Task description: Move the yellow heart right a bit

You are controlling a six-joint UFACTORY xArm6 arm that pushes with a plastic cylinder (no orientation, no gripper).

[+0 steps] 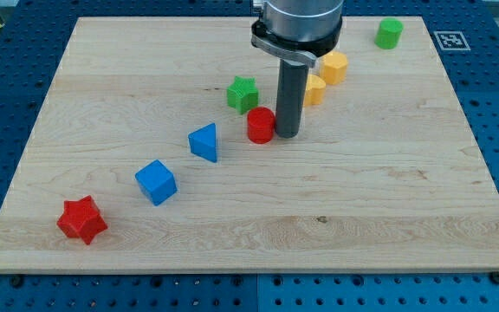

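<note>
Blue pegboard surrounds a pale wooden bench [388, 191] on which small blocks are scattered. No grasping tool is fitted, so nothing opens or closes; the arm ends in a dark rod, and my tip [287, 135] is set on the bench just right of the red cylinder [261, 125], touching it or nearly so.

The yellow heart [315, 89] is partly hidden behind the rod, toward the view's top; its shape cannot be confirmed. A yellow hexagon block [333, 66] sits just beyond it, close on its upper right.

Elsewhere are noted:
- green star [243, 93]
- green cylinder [389, 33]
- blue triangle [204, 142]
- blue cube [156, 182]
- red star [82, 219]

The heart is judged light, rigid and ready to slide on smooth wood. It cannot be gripped; contact is best made low on its left flank, centred, or it may spin off. The hexagon may be nudged.
</note>
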